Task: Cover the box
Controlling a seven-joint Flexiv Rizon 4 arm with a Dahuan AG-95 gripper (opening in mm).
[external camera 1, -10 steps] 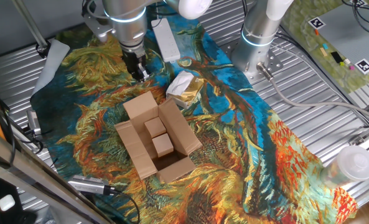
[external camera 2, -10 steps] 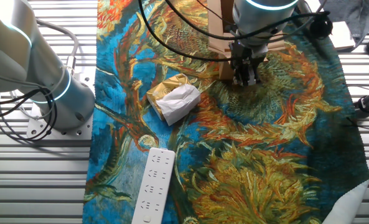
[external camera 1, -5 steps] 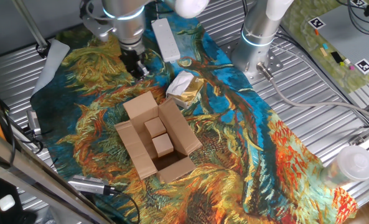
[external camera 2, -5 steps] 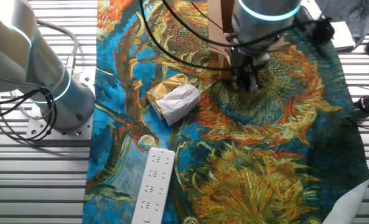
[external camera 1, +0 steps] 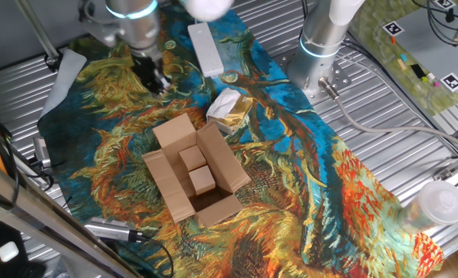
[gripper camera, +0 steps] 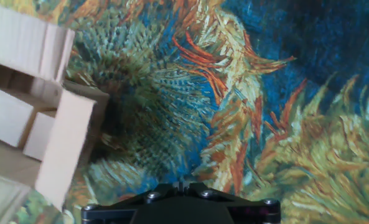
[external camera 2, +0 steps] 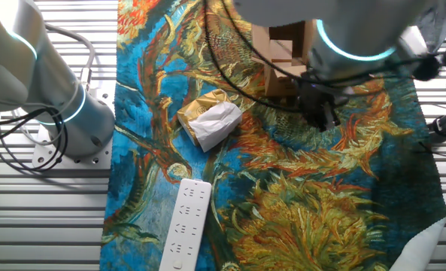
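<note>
Box (external camera 1: 194,176) sits mid-cloth, flaps splayed, two blocks (external camera 1: 196,170) inside; our gripper (external camera 1: 153,77), well apart beyond the far flap, shut; we should approach low under that flap's outer edge.

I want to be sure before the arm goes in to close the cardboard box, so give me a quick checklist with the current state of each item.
1. Flaps of the box open and reachable: ok, all four spread outward.
2. Contents below the rim: cannot tell; two cardboard blocks sit inside.
3. Gripper clear of the box: ok, it is over the cloth beyond the far flap.
4. Jaws empty: ok, nothing is seen held.
5. Jaws open or shut: shut.
6. Wrapper out of the way: ok, it lies on the cloth apart from the box.
</note>
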